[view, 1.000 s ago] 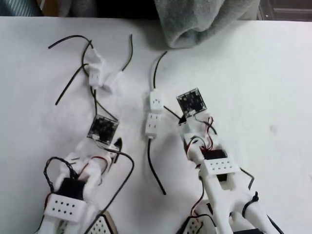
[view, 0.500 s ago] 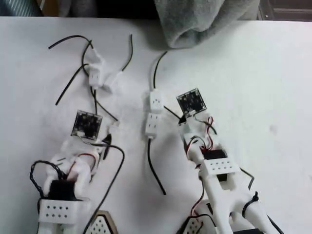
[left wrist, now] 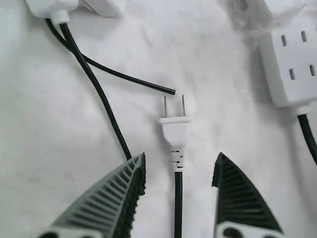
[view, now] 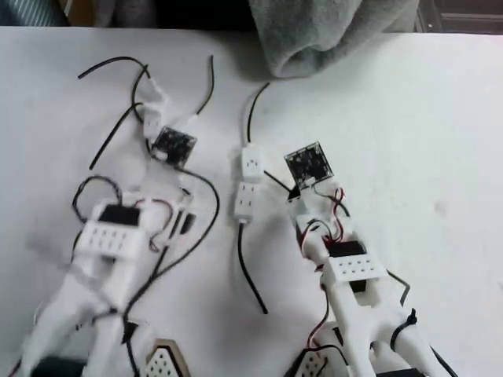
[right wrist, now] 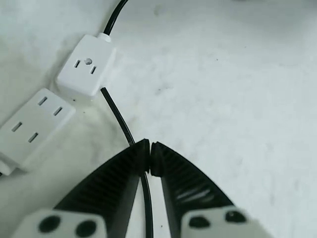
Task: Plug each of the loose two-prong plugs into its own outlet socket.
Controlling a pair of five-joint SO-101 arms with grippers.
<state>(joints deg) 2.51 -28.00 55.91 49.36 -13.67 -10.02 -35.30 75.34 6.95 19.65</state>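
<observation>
The left gripper (left wrist: 181, 161) is spread wide. A two-prong plug (left wrist: 174, 128) is seen on the white table (left wrist: 59, 148) just ahead of the gap between the fingertips, prongs pointed away and touched by neither finger. A white outlet block (left wrist: 291, 64) is set farther ahead, off to one side. The right gripper (right wrist: 149, 153) is pressed together on a black cord (right wrist: 116, 111), whose loose end is laid just beside a single socket (right wrist: 86, 67) ahead of the tips.
</observation>
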